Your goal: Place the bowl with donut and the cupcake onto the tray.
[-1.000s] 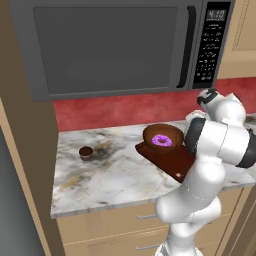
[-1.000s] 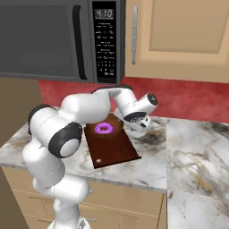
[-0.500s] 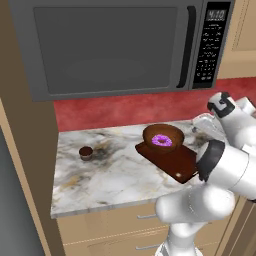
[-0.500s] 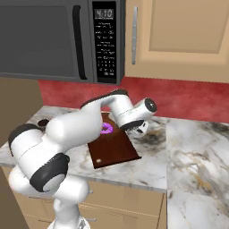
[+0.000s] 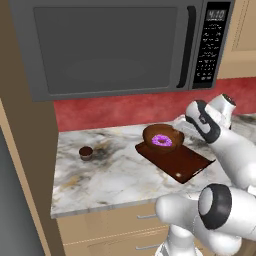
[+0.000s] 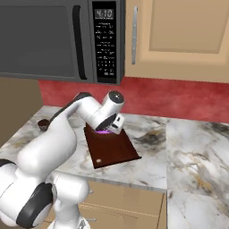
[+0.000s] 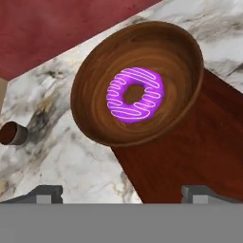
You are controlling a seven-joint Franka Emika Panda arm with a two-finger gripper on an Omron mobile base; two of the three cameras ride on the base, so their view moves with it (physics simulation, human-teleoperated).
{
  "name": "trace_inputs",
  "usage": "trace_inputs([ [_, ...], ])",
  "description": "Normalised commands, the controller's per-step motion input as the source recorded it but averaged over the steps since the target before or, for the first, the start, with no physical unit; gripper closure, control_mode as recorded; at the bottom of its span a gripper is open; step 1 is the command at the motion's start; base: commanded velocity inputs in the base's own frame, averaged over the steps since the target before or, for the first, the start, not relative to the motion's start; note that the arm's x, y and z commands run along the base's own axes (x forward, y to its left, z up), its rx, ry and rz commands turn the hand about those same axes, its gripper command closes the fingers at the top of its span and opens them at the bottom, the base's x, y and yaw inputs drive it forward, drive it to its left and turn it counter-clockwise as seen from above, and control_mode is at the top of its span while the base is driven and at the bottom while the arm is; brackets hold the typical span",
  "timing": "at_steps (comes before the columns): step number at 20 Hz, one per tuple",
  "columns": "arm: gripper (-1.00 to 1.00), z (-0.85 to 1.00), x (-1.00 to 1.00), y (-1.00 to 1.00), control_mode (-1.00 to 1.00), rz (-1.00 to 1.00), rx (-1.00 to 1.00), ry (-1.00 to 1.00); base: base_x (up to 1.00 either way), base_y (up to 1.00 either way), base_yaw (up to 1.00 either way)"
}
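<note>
Marble counter (image 5: 115, 172): bowl (image 7: 95, 90) beyond open gripper (image 7: 122, 193).

We could read one thing: the microwave's clock display (image 6: 104, 13), at twelve o'clock above its keypad (image 6: 105, 49), showed pale digits that looked like 4:10. The keypad's button labels were too small to read.

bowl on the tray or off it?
On, but not squarely: the bowl with the donut sits at one end of the tray, its rim overhanging the counter.
</note>
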Motion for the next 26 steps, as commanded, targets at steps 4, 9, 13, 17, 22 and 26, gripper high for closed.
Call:
trace_inputs([
  [4, -1.00, -0.01, 0.06, 1.00, -1.00, -0.01, -0.11, 0.01, 0.00, 0.00, 0.00],
  [9, -1.00, -0.04, 0.44, 1.00, -1.00, 0.04, -0.11, 0.11, 0.00, 0.00, 0.00],
  [13, -1.00, -0.17, 0.44, 0.97, -1.00, 0.07, -0.10, 0.08, 0.00, 0.00, 0.00],
  [17, -1.00, -0.30, 0.48, 0.76, -1.00, 0.19, -0.04, 0.00, 0.00, 0.00, 0.00],
  [22, -1.00, -0.36, 0.56, 0.97, -1.00, 0.04, -0.11, 0.00, 0.00, 0.00, 0.00],
  [26, -1.00, -0.18, 0.25, 0.90, -1.00, 0.00, -0.24, 0.10, 0.00, 0.00, 0.00],
])
